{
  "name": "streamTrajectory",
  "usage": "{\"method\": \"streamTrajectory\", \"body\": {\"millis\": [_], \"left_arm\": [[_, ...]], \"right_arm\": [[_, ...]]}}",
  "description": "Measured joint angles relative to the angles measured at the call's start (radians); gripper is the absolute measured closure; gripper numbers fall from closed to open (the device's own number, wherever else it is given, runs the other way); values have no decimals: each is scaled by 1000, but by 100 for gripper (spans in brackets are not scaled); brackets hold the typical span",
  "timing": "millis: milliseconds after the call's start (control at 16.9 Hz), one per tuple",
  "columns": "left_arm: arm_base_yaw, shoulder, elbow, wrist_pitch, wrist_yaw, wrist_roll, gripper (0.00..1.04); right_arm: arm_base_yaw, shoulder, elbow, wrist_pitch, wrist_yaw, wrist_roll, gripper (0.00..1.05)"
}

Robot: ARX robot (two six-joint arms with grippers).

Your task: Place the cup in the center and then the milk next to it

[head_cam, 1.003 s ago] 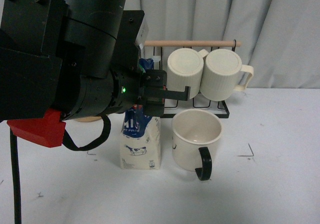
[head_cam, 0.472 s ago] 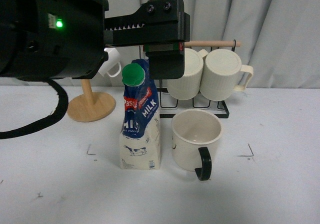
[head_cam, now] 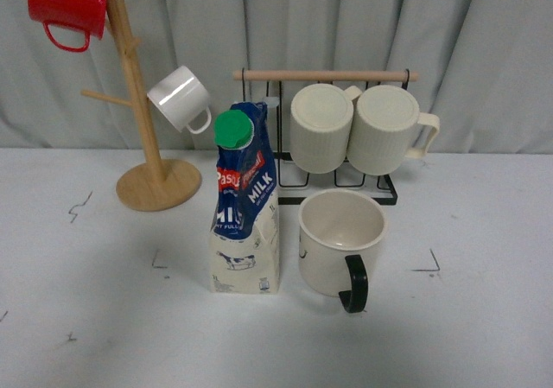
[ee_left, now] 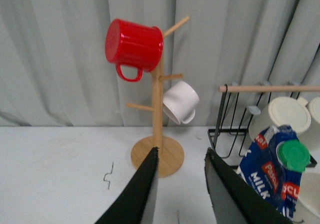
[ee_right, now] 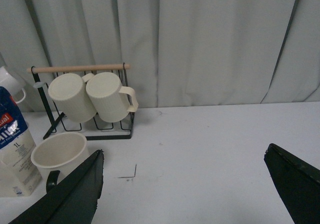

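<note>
The cup [head_cam: 341, 243] is standing empty just beside the capped milk [head_cam: 245, 206]; both end effectors [ee_left: 181, 194] [ee_right: 185, 189] are staying apart.

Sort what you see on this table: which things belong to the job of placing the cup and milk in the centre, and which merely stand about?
Job: cup, milk, center.

Standing about: mug tree, red mug, white mug, rack with two ribbed mugs.
</note>
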Motion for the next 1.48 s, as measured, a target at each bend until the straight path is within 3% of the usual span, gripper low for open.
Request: {"method": "streamTrajectory", "body": {"millis": [118, 177, 531, 590, 649, 944, 1476], "left_arm": [[69, -96, -75, -15, 65, 1, 100], [96, -141, -100, -26, 91, 2, 103], [212, -360, -208, -151, 211, 3, 103], [274, -395, -219, -175, 280, 3, 103], [304, -427, -225, -197, 284, 3, 103], [295, -483, -259, -180, 298, 4, 103], [297, -647, -265, -361, 298, 4, 103]], "right_arm": [[0, 0, 0, 0, 0, 0, 6], [0, 0, 0, 0, 0, 0, 6], [0, 0, 0, 0, 0, 0, 6], [0, 0, 0, 0, 0, 0, 6], [0, 0, 0, 0, 1, 0, 6], [0, 0, 0, 0, 0, 0, 6], [0, 0, 0, 0, 0, 0, 6]]}}
